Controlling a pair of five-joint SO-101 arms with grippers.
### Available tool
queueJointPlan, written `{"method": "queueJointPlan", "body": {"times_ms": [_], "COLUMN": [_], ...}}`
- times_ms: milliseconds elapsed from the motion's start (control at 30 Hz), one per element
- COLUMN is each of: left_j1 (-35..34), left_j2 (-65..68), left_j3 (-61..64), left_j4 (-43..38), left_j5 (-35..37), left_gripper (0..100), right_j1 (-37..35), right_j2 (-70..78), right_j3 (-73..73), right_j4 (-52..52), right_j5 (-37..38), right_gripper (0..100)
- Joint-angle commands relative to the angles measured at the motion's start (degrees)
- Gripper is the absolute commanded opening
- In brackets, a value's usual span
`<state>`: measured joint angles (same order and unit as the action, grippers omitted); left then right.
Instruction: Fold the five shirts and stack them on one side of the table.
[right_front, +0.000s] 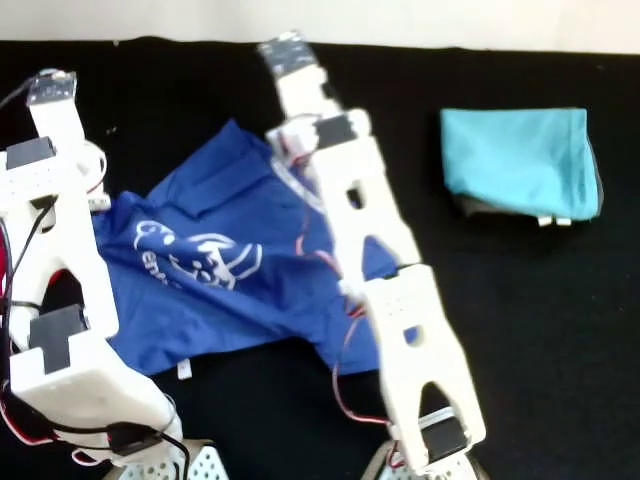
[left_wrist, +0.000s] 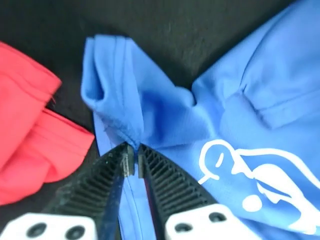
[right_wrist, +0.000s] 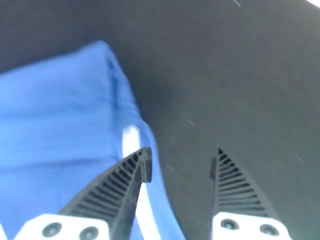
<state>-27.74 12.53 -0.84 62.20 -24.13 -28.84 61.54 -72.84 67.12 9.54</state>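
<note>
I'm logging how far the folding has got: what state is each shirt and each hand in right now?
blue shirt: unfolded, spread out and rumpled.
teal shirt: folded, lying apart from the blue one.
red shirt: unfolded, bunched up.
left hand: shut on a fold of the blue shirt.
right hand: open, at the blue shirt's edge.

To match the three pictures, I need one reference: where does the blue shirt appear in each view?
High view: blue shirt spread left of centre on the black table.
Left wrist view: its edge is pinched in the left gripper, beside a red garment.
Right wrist view: its edge runs beside the open right gripper.
Shared: the black table.
</note>
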Motion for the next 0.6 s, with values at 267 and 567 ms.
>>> {"method": "queueJointPlan", "body": {"times_ms": [267,567], "left_j1": [-0.5,-0.5], "left_j2": [0.2,0.2], "left_j3": [-0.4,-0.4], "left_j4": [0.9,1.1], "left_j5": [-0.4,-0.4], "left_gripper": [1,1], "right_j1": [-6.6,-7.8], "right_j2": [7.4,11.5], "right_j3": [-1.3,-1.5], "right_j4": [-7.3,-7.6], "right_j5": [-0.5,-0.3], "right_gripper": [19.4,17.7]}}
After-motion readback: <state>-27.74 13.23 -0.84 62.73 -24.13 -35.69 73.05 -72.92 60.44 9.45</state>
